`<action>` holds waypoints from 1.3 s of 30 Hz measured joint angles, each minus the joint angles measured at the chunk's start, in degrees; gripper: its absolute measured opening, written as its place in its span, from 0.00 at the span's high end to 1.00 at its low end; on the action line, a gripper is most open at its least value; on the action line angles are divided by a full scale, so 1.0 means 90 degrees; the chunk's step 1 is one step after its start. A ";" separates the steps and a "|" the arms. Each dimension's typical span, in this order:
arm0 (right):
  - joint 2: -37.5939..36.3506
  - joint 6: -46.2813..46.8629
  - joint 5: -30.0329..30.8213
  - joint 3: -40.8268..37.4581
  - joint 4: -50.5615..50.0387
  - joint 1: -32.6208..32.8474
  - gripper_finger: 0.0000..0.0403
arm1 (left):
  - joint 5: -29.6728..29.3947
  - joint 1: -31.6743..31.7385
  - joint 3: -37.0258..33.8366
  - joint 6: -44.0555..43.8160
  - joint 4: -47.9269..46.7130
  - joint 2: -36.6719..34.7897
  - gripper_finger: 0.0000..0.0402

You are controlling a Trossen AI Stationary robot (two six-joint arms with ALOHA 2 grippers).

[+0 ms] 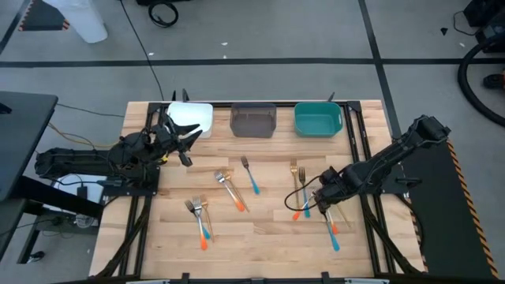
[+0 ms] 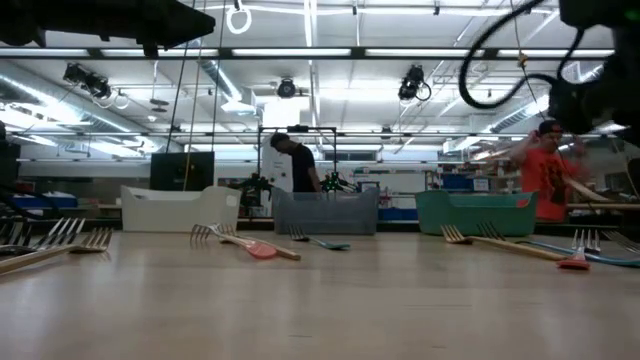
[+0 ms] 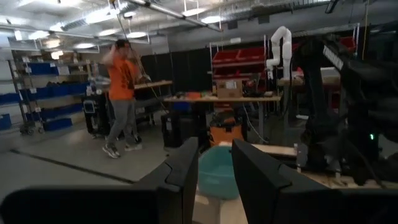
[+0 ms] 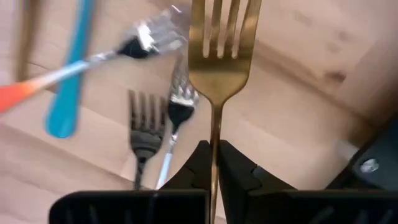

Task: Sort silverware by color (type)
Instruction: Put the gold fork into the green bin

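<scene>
Forks with blue, orange and gold handles lie scattered on the wooden table [image 1: 260,229]: a blue one [image 1: 251,177], an orange one [image 1: 231,192], a small group at the near left [image 1: 200,217] and another at the near right [image 1: 331,225]. My right gripper [image 1: 317,194] is over the right group, shut on a gold fork [image 4: 221,43]. My left gripper [image 1: 183,140] is open and empty by the white bin [image 1: 193,118]. Its fingers [image 3: 186,174] show a gap in the left wrist view. My right gripper pinches the gold fork's slim handle [image 4: 214,134] between its two fingers [image 4: 239,171]. The fork lies across the fingers, about level, and sticks out to the side, tines away from the gripper. It hangs over a silver fork head [image 4: 177,99] and other forks lying on the table.
A white, a grey [image 1: 253,120] and a teal bin [image 1: 318,119] stand in a row at the table's far edge. Another gold fork [image 1: 296,175] lies just beyond my right gripper. People stand in the room behind the table [image 2: 545,170].
</scene>
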 joint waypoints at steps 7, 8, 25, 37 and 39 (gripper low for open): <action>-0.0002 -0.1813 0.0805 0.0718 -0.0185 -0.0769 0.96 | 0.0002 0.0000 0.0408 -0.0579 -0.0929 0.0036 0.74; -0.0002 -0.2059 0.0894 0.0785 -0.0181 -0.0920 0.96 | 0.0002 0.0000 0.0499 -0.0691 -0.1180 0.0055 0.75; 0.0007 -0.7781 0.1678 0.1155 0.1769 -0.3955 0.95 | -0.0078 0.0000 0.0682 0.0055 -0.1818 0.0408 0.76; 0.0402 -1.1333 0.3038 0.2052 0.1106 -0.4696 0.95 | -0.0499 0.0455 0.0675 -0.1264 -0.2181 0.0410 0.76; 0.0398 -1.2107 0.3066 0.2052 0.1102 -0.4791 0.95 | -0.0498 0.0533 0.0675 -0.1390 -0.2136 0.0410 0.76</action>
